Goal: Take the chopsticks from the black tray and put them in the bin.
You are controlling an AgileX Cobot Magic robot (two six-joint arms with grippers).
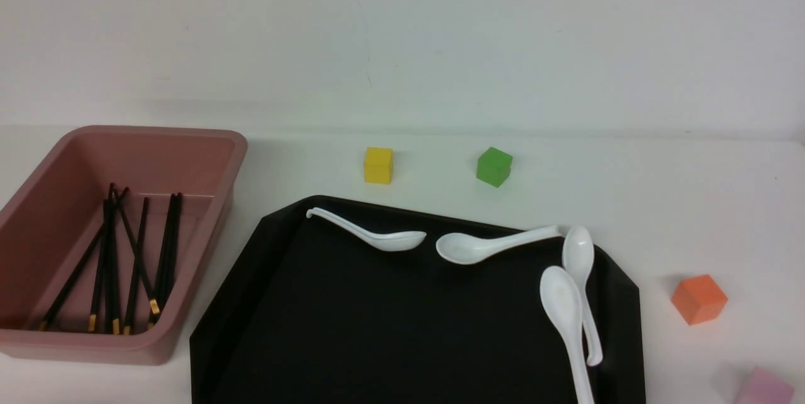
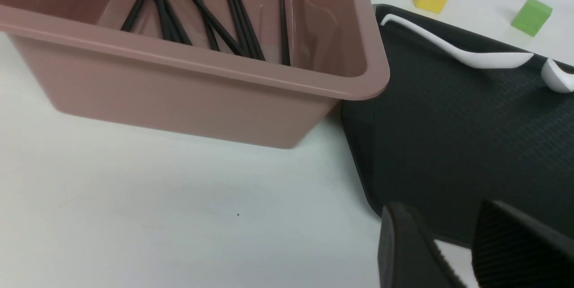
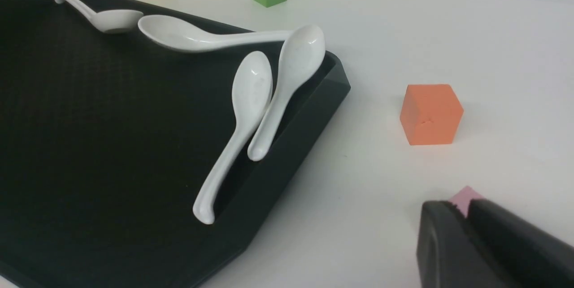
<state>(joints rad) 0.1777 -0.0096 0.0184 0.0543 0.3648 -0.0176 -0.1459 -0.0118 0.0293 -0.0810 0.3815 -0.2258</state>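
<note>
Several black chopsticks point(image 1: 136, 259) with gold ends lie inside the dusty-pink bin point(image 1: 157, 133) at the left; they also show in the left wrist view point(image 2: 204, 10). The black tray point(image 1: 377, 328) sits in the middle and holds only white soup spoons point(image 1: 484, 246); I see no chopsticks on it. Neither gripper shows in the front view. My left gripper point(image 2: 441, 211) is open and empty, hovering over the tray's point(image 2: 448, 135) near corner beside the bin point(image 2: 193, 95). My right gripper point(image 3: 462, 209) is shut and empty, over the table to the right of the tray point(image 3: 89, 122).
A yellow cube point(image 1: 378, 165) and a green cube point(image 1: 494, 167) stand behind the tray. An orange cube point(image 1: 699, 299) and a pink cube point(image 1: 764, 388) stand to its right; the pink cube point(image 3: 466, 196) lies just beyond my right fingertips.
</note>
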